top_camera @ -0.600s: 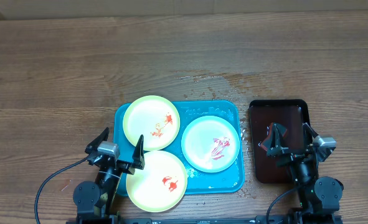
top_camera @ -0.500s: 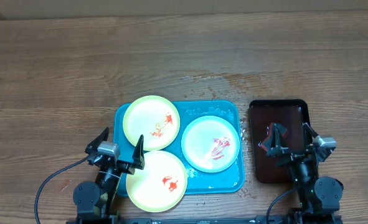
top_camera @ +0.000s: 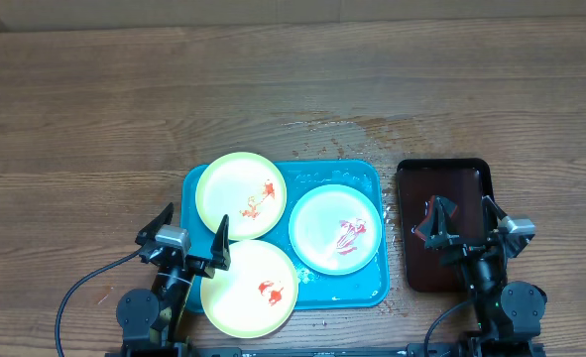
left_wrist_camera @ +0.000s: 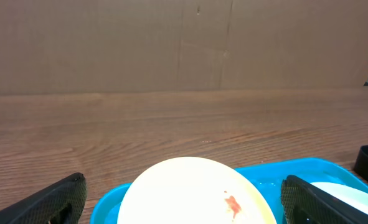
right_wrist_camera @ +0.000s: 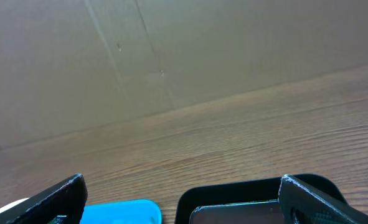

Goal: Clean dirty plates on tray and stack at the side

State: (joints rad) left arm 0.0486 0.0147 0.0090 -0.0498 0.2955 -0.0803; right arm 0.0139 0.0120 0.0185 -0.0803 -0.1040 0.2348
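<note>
Nothing moved; round smeared plates [top_camera: 335, 227], rimmed turquoise tray [top_camera: 344, 287].

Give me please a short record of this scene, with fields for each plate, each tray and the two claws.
Far yellow plate: on the turquoise tray, far-left part; red smear
Near yellow plate: red smear; overhangs the tray's near edge
Blue-white plate: on the tray, right part; red smear
Dark tray: right of the turquoise tray, apart from it; no plate on it
Left claw: open, holds nothing
Right claw: open, holds nothing, over the Dark tray
Stack: not yet begun
</note>
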